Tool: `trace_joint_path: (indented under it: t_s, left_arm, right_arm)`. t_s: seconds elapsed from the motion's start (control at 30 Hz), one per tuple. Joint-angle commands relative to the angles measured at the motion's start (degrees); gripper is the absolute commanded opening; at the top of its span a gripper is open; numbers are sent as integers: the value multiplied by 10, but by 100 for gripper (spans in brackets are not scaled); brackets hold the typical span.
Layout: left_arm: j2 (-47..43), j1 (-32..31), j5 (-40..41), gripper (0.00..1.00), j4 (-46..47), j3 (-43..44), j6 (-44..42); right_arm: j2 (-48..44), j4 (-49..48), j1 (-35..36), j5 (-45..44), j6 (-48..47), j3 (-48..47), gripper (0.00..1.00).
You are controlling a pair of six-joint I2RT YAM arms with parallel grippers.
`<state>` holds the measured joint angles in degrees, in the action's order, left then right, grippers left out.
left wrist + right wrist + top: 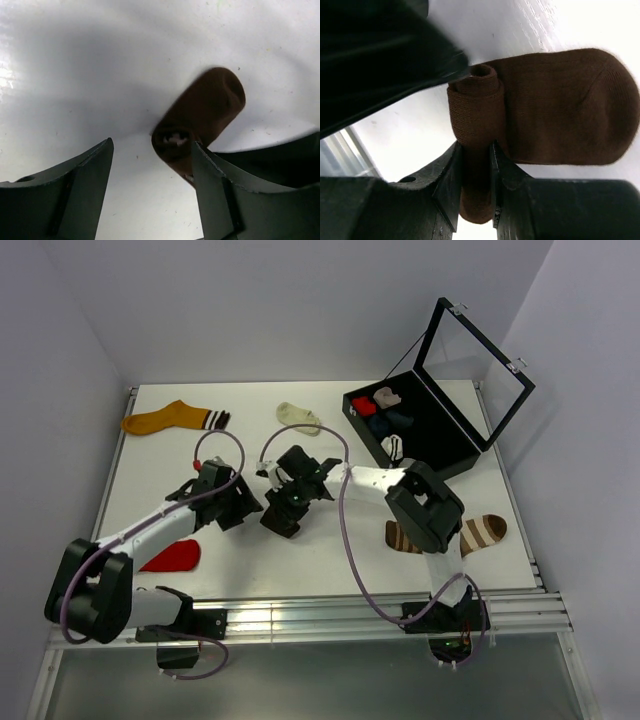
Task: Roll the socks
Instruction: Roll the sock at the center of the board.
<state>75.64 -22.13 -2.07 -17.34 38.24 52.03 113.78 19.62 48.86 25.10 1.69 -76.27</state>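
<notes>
Looks like a robotics lab test cell; left arm (150, 525) and right arm (425, 505) bolted onto aluminium rails (300, 618) at the near edge of a bare white table (300, 565); plain white panels (300, 310) box it in on three sides; cables (350, 560) loop loose; odd socks (165, 420) and a black case (455, 455) lie on top.

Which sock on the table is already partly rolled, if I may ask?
The plain dark brown sock, pinched in the right gripper; the orange sock, cream sock, red sock and striped sock lie unrolled.
</notes>
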Motion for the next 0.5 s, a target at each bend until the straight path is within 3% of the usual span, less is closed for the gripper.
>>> trace_joint_path:
  t_s: [0.0, 0.17, 0.47]
  left_arm:
    - [-43, 2, -5, 70, 27, -32, 25]
    - [-54, -2, -50, 66, 75, -68, 45]
    - [1, -9, -63, 60, 143, -81, 71]
  right_arm:
    - [40, 55, -20, 80, 39, -33, 0]
    - [77, 64, -40, 125, 96, -65, 0]
    - [99, 36, -47, 158, 130, -72, 0]
